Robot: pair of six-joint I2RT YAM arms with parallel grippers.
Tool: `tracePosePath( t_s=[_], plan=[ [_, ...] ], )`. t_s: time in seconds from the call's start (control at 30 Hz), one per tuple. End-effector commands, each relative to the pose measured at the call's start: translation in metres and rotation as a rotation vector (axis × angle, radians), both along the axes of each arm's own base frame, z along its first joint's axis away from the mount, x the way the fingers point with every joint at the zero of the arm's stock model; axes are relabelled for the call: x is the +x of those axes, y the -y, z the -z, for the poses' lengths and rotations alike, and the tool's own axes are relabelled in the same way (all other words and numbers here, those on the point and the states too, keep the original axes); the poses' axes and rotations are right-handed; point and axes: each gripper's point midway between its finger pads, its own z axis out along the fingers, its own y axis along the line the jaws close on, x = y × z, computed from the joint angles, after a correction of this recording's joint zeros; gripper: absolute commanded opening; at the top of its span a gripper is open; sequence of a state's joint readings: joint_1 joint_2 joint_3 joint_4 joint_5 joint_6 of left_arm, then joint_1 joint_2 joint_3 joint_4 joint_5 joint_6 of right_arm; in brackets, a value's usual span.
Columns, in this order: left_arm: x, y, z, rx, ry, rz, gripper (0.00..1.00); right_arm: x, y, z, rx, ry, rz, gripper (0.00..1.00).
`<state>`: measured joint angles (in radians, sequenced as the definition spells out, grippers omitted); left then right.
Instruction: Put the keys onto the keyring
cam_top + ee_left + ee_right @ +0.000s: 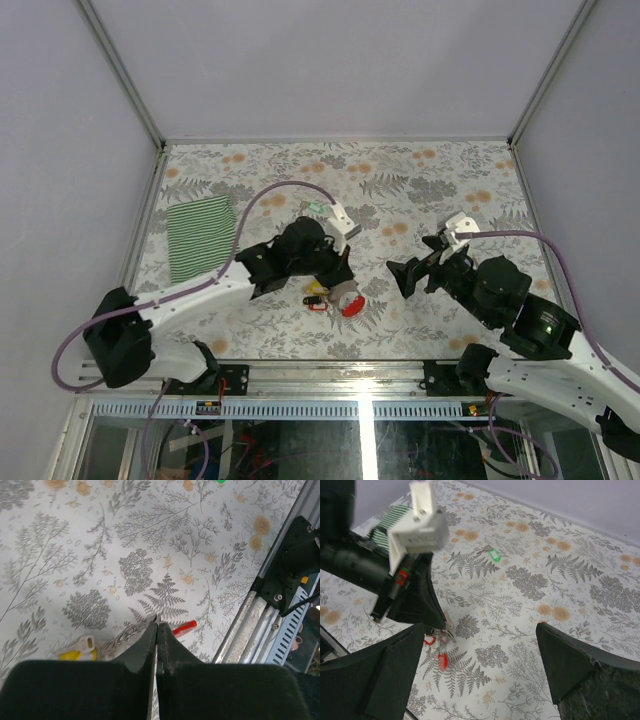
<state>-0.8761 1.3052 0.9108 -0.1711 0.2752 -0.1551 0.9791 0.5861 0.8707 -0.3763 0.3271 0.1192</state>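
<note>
Keyring point(125, 636) at tips of my left pincer point(157, 625), clamped fully together; pinched or just pinned, cannot tell. Right pincer point(480, 625) gaping wide, empty. Yellow key point(77, 650) just beside left tips. Tiny, light, slippery, stiff: take by plastic head.

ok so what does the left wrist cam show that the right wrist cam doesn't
Only the left wrist: a yellow-headed key lying beside the shut left jaws.
Only the right wrist: the green striped cloth, the left arm seen from outside, and its own right jaws standing wide open.
Both: the floral table cover and the keyring's red loop close to the tips of the left jaws.
</note>
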Motion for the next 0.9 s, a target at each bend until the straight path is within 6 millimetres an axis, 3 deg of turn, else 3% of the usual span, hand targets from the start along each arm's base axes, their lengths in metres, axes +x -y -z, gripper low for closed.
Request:
tracePosePath(
  t_s=[0.0,0.37,0.53,0.7,0.87],
  plan=[
    [0.008,0.038,0.003,-0.014,0.047,0.071,0.00,0.003,0.013,-0.020,0.110,0.027,0.078,0.99],
    [0.008,0.110,0.060,0.035,-0.009,0.154,0.02,-0.005,0.033,-0.012,0.198,0.000,0.136,0.99],
    [0.001,0.129,0.071,0.008,-0.040,0.191,0.16,-0.001,0.043,0.000,0.195,-0.032,0.207,0.99],
    [-0.004,0.126,0.061,-0.034,-0.035,0.185,0.31,0.004,0.054,0.012,0.166,-0.064,0.286,0.99],
    [-0.003,0.100,0.033,-0.071,0.026,0.115,0.35,0.007,0.059,0.037,0.080,-0.132,0.356,0.99]
  ],
)
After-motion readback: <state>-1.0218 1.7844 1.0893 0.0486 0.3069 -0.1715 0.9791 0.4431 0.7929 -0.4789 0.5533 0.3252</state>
